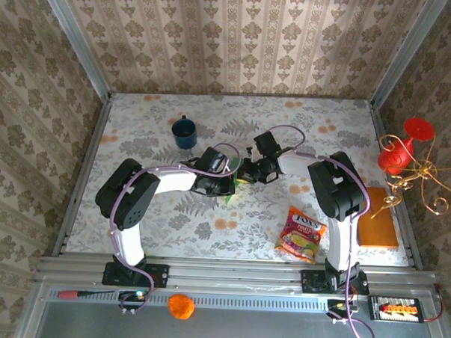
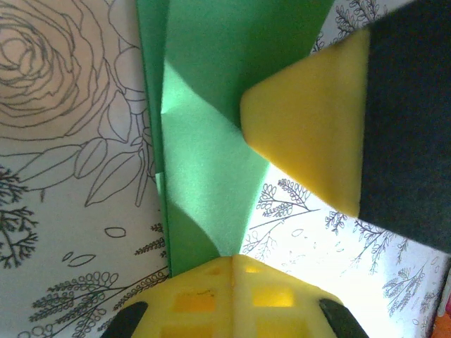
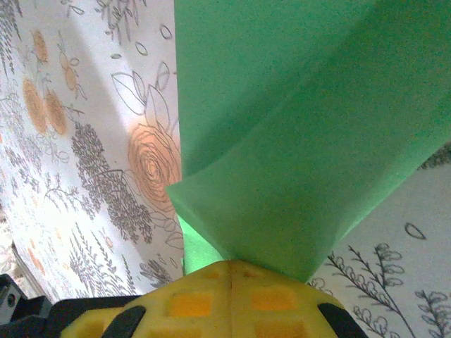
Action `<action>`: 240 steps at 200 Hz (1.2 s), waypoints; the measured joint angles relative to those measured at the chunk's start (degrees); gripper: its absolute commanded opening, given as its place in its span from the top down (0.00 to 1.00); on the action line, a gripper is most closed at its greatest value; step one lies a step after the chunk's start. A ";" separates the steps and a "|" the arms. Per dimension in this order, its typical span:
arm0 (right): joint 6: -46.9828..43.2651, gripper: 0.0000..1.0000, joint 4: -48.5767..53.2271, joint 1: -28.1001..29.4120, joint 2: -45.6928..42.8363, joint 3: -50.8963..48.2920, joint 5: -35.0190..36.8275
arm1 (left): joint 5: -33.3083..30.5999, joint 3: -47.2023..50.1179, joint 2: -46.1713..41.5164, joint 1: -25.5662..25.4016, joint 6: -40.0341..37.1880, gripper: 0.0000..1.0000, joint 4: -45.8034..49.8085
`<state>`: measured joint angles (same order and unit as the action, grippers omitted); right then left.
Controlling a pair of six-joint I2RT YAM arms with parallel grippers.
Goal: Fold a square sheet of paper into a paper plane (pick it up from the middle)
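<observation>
The bright-green square sheet of paper (image 2: 204, 141) is folded into layers and hangs just above the flowered table, pinched from two sides. My left gripper (image 2: 232, 259) is shut on its lower edge. In the same view a yellow fingertip (image 2: 310, 134) of my right gripper presses on the paper from the right. My right gripper (image 3: 231, 265) is shut on a folded corner of the sheet (image 3: 303, 127). From above, the two grippers, left (image 1: 231, 186) and right (image 1: 245, 174), meet at the table's middle, with a sliver of green (image 1: 240, 181) between them. A paper plane shape cannot be made out.
A blue mug (image 1: 185, 133) stands behind the left arm. A colourful snack packet (image 1: 303, 234) lies near the right arm's base, an orange-brown board (image 1: 378, 217) at the right edge. A red ornament on gold wire (image 1: 403, 150) overhangs the right wall. Walls close three sides.
</observation>
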<state>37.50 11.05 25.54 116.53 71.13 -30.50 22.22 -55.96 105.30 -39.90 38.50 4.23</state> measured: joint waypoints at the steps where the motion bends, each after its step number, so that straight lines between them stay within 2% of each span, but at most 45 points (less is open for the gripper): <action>1: 0.00 0.95 0.04 0.00 0.02 0.09 0.07 | 0.00 0.00 0.00 0.00 0.00 0.97 0.00; 97: -0.20 0.97 3.85 0.22 2.64 4.04 2.23 | -0.92 0.22 -0.02 -0.98 -0.87 0.94 -0.74; 163: -0.09 0.98 4.74 0.33 2.86 4.70 2.60 | -1.51 7.34 -3.91 -2.49 -0.37 0.94 -6.78; 240: 0.33 0.98 5.86 0.48 3.10 5.44 2.91 | -2.56 10.54 -8.74 -6.29 -0.37 0.94 -1.33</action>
<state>37.82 16.91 26.02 119.63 76.58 -27.59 19.66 -45.43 96.55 -46.19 38.13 2.90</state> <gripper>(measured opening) 0.048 0.065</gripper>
